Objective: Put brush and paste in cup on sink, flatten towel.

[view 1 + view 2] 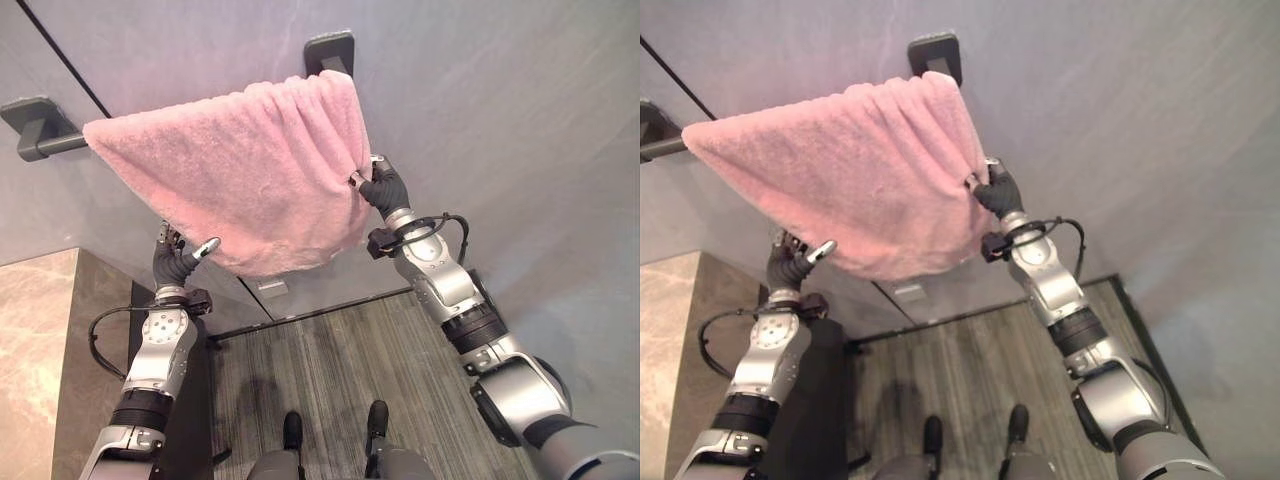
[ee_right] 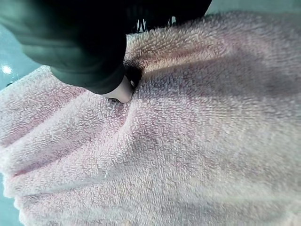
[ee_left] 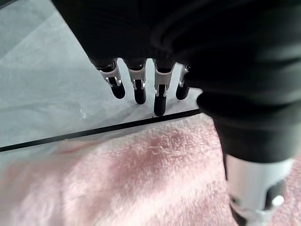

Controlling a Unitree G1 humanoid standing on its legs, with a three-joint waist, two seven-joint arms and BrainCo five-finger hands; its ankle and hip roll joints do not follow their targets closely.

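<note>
On the wall rail (image 1: 40, 135): pink towel (image 1: 240, 170) draped, bunched.
Right robot hand (image 1: 380, 187) pinches the towel's right edge; left robot hand (image 1: 178, 260), fingers straight and released, is just beside its lower left edge.

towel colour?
Plain pink towel, no pattern; clearest in the left eye view.

The towel (image 1: 240, 170) hangs over the rail (image 1: 40, 135) on the wall (image 1: 520, 120), between the rail's two brackets. The right hand (image 1: 378, 188) sits at the towel's right edge — the left hand (image 1: 178, 258) just under its lower left edge. A stone counter (image 1: 40, 340) lies at the left, below the rail.
</note>
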